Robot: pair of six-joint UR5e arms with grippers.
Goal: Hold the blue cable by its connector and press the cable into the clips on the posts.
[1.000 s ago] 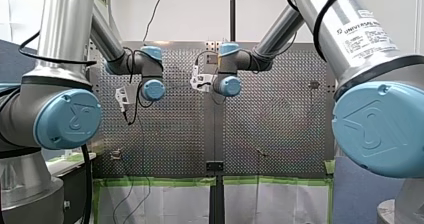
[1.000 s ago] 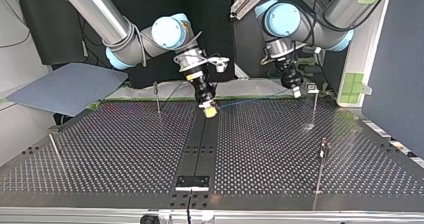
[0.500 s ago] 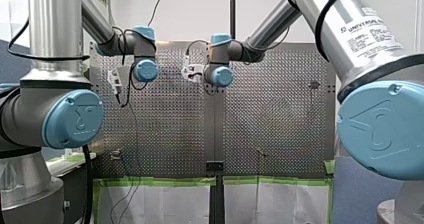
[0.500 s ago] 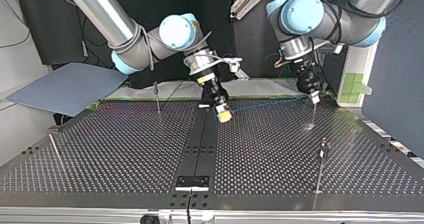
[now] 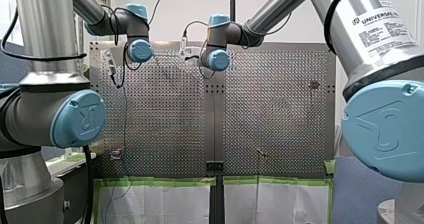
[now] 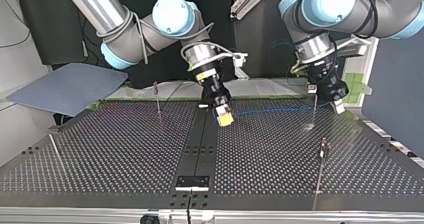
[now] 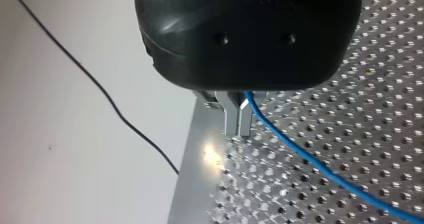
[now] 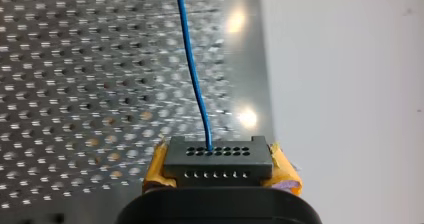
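Observation:
In the right wrist view my right gripper (image 8: 218,170) is shut with its yellow pads (image 8: 155,169) on a black connector (image 8: 218,154). A thin blue cable (image 8: 192,59) leaves the connector and runs ahead over the perforated table. In the left wrist view my left gripper (image 7: 238,129) has its metal fingers shut on the blue cable (image 7: 320,166). In the top view the cable (image 6: 280,107) stretches between my right gripper (image 6: 224,118) near the middle and my left gripper (image 6: 339,105) at the right. It passes close to a thin post (image 6: 314,111); I cannot tell whether it sits in a clip.
More thin posts stand on the table in the top view: one at the back left (image 6: 157,98), one at the right front (image 6: 321,156), one at the left edge (image 6: 55,151). A black strip (image 6: 197,149) runs down the table's middle. A grey sheet (image 6: 65,86) lies off the table's back left.
My left gripper has carried the cable toward the top view's right, past the back right post. My right gripper has come slightly forward and right. The cable now spans further.

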